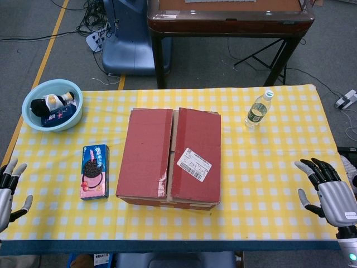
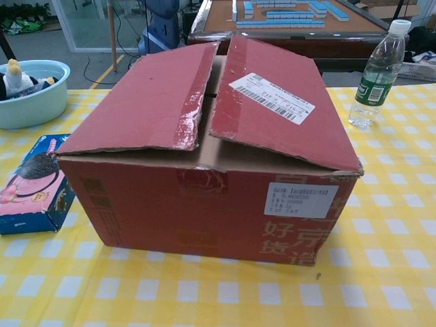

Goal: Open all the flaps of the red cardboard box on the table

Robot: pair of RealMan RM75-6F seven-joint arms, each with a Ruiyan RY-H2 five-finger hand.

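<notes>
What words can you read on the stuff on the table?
"好" and "货": printed big on the front wall of the red cardboard box.
White shipping labels on the box's top flap and front: print too small.
Pink and blue cookie box: blurred.
Clear plastic water bottle's green label: unreadable.

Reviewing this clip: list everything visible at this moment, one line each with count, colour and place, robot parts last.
box: 1, red cardboard, table centre, top flaps down but slightly lifted
shipping label: 1, white, on the box's right flap
cookie pack: 1, blue and pink, lying flat left of the box
basin: 1, light blue, far left corner of the table, holding a toy and a dark packet
bottle: 1, clear with green label, upright, right of the box toward the back
tablecloth: 1, yellow and white check, covering the table
mahjong table: 1, brown, behind the table
left hand: 1, grey and black, left table edge, holding nothing
right hand: 1, grey and black, right table edge, fingers apart
</notes>
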